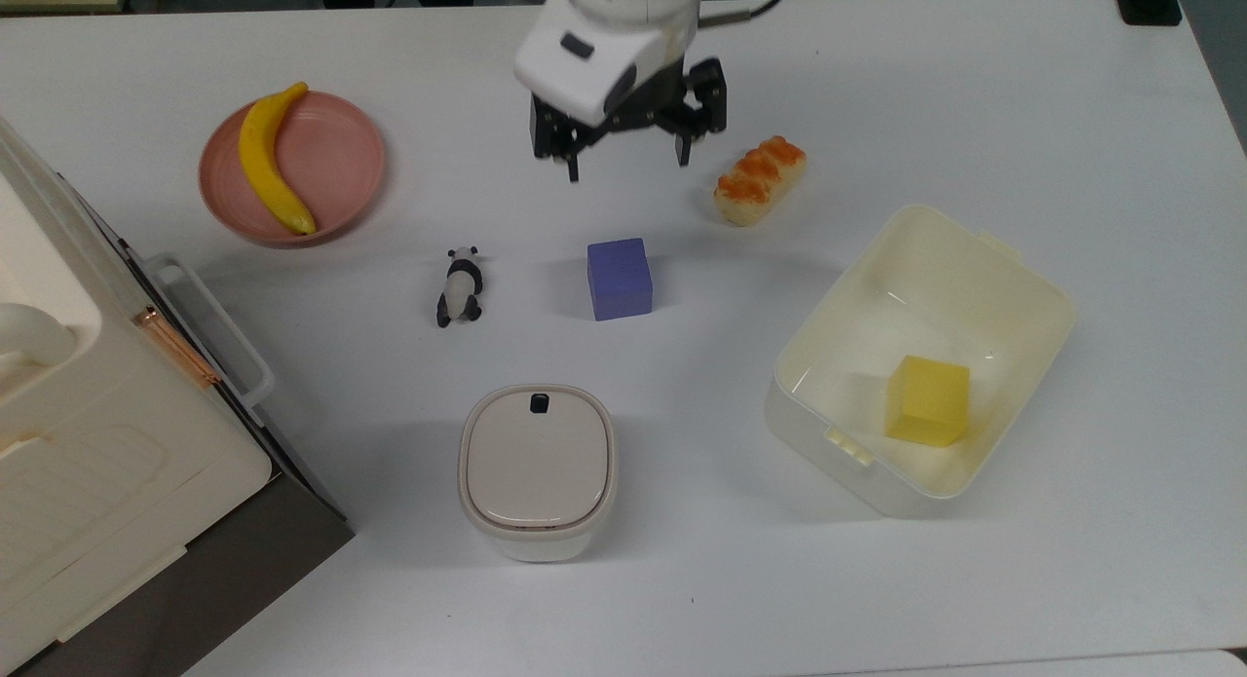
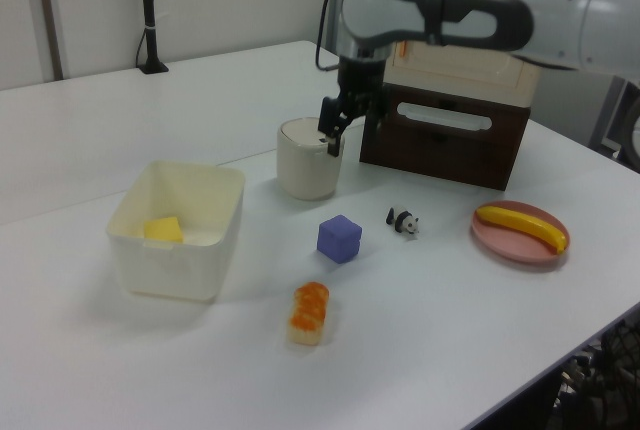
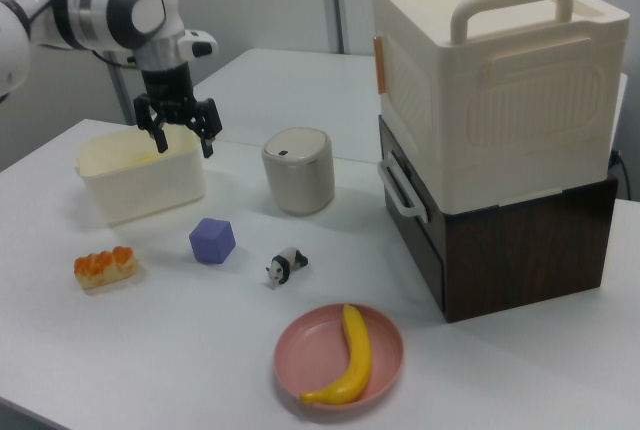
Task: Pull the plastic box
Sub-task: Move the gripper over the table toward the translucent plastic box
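The plastic box (image 1: pixel 937 280) is a cream-white lidless tub at the top view's right, and it also shows in the left view (image 2: pixel 190 262) and the right view (image 3: pixel 140 195). A yellow cube (image 1: pixel 927 400) lies inside it. My gripper (image 1: pixel 627 168) hangs open above the table, up and to the left of the box in the top view, beyond the purple cube (image 1: pixel 619 279) and left of the bread (image 1: pixel 759 179). Nothing is between its fingers. In the right view the gripper (image 3: pixel 183 147) sits in front of the box's rim. In the left view the gripper (image 2: pixel 346 138) overlaps the canister.
A lidded beige canister (image 1: pixel 537 468) stands near the top view's bottom centre. A toy panda (image 1: pixel 459 285) lies left of the purple cube. A pink plate (image 1: pixel 336 161) holds a banana (image 1: pixel 268 161). A big white appliance (image 1: pixel 88 433) on a dark base fills the top view's left edge.
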Controlling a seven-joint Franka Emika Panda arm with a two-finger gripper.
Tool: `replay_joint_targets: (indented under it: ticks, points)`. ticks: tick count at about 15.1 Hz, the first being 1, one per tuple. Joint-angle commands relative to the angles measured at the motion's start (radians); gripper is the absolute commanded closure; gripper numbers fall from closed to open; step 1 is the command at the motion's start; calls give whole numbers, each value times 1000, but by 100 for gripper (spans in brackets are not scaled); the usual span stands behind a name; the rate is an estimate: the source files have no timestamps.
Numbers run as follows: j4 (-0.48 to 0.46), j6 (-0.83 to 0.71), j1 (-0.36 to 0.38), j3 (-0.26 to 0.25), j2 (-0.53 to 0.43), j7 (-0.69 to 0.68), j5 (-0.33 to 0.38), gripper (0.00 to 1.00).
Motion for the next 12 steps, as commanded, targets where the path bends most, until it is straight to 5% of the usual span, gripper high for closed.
replay_joint_targets:
  ticks: [1,8,12]
  points:
    - [-39,67,30,-12,34,-22,-1,0]
    - [-110,136,38,-12,120,-34,-96,0]
    - [-100,168,59,-11,108,-35,-89,0]
